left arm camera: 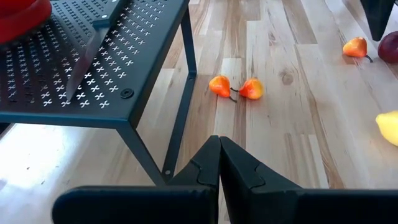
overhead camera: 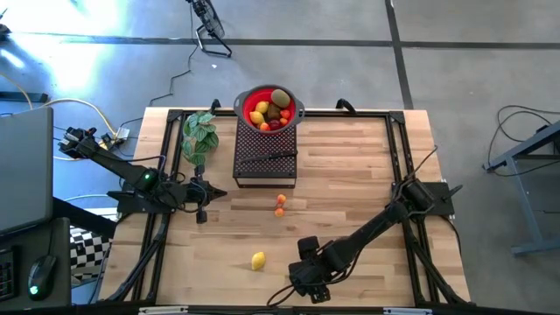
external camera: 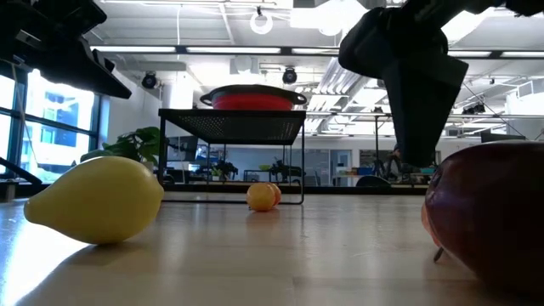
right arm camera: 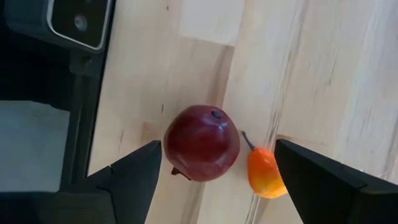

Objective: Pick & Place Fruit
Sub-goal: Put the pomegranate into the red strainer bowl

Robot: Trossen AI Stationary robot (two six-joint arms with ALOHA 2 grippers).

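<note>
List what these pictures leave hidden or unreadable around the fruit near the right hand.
- High view: dark red fruit and the small orange fruit beside it are hidden under the right hand.
- Low view: red fruit cut off by the picture's right edge.
- Bowl: lower fruit buried under the top ones.

Both arms are dark, near-black, built of slender jointed links on blocky bases, and the left arm (overhead camera: 144, 179) carries a small green light. The left tool (left arm camera: 219, 163) ends in two matte black, angular wedge fingers. The right tool (right arm camera: 214, 165) has broad, flat black fingers (right arm camera: 134, 171) with bevelled edges.
</note>
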